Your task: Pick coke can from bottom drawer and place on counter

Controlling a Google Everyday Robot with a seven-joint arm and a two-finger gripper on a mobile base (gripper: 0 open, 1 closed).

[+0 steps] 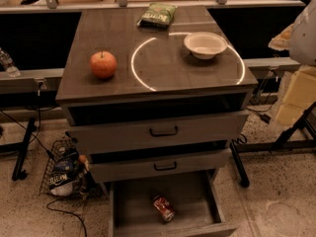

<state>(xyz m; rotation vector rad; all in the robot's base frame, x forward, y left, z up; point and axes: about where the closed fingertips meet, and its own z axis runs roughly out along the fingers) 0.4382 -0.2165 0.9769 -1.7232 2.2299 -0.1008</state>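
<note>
camera view: coke can [163, 207] lies on its side in the open bottom drawer [128, 206], at 6 o'clock. on the counter [163, 68], an apple [103, 64] at 9 o'clock, a white bowl [205, 45] at 2, a green chip bag [157, 15] at 12. gripper [303, 31] at the frame's 2 o'clock edge, well apart from the can; its opening cannot be told.

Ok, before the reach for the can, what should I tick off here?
1. Bottom drawer pulled open: ok.
2. Coke can lying on its side on the drawer floor, in plain sight: ok.
3. Can sits forward of the middle drawer front: ok.
4. Counter has bare room among apple, bowl and chip bag: ok.
5. Gripper position: at the right edge of the camera view, well apart from the can.
</note>
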